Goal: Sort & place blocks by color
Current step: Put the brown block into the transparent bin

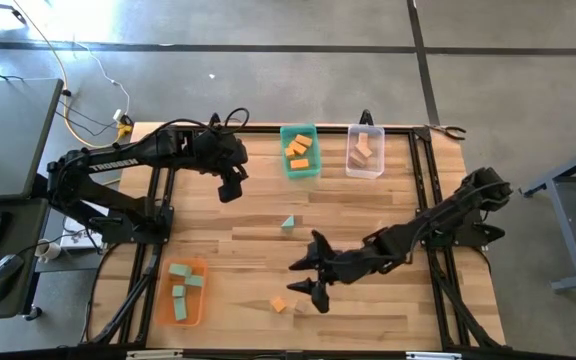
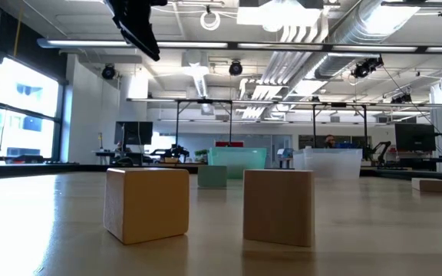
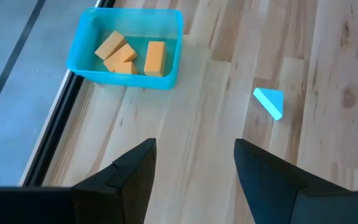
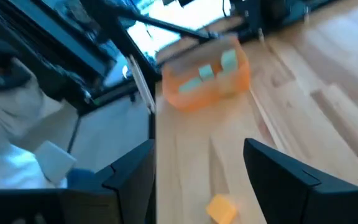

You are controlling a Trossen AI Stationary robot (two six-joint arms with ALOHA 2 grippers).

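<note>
The right gripper (image 1: 306,277) hangs partly open, holding nothing, just beside a small orange cube (image 1: 279,304) and a plain wooden block (image 1: 299,309) on the smooth plank table (image 1: 388,310). The left gripper (image 1: 230,187) is open too, near a teal wedge (image 1: 288,223).

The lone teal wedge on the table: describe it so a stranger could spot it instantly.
Start at the teal bin of orange blocks by the table's far edge, then come toward the table's middle. The teal wedge lies alone on bare wood there, the only loose teal piece; the other loose blocks sit nearer the right gripper.
</note>
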